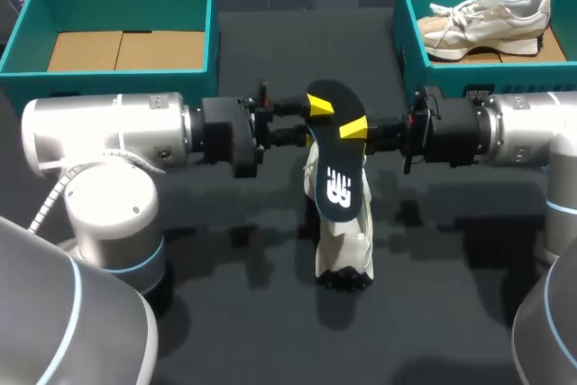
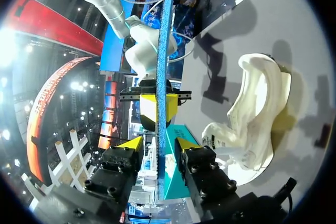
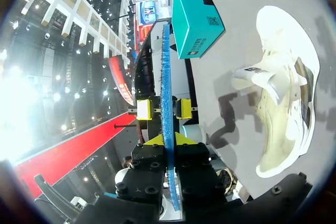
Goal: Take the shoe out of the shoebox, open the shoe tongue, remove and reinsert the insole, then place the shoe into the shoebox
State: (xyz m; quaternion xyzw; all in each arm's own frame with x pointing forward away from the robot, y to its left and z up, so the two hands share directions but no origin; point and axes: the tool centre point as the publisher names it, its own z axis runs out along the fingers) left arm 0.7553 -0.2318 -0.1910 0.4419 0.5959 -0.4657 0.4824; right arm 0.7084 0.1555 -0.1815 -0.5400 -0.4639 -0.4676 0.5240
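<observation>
- Straddling the insole (image 1: 338,169) with fingers slightly parted, the left pincer (image 2: 157,141) grips nothing and could not catch a slip.
- Shoe (image 1: 347,250) lies on the tabletop (image 1: 225,313) just below, so a dropped insole could strike it.
- Right pincer (image 3: 168,140), clamped on the insole, holds it alone. The flexible insole may pivot or slide free.

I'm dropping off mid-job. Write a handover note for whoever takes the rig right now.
Right pincer: shut on the insole, holding it over the shoe.
Left pincer: open, fingers on either side of the same insole, not gripping it.
The shoe lies on the table between the arms, outside both boxes. The left shoebox is empty; the right shoebox holds another shoe.
Done: shoe taken out, insole removed.
Left: reinsert the insole, then place the shoe into a shoebox.
</observation>
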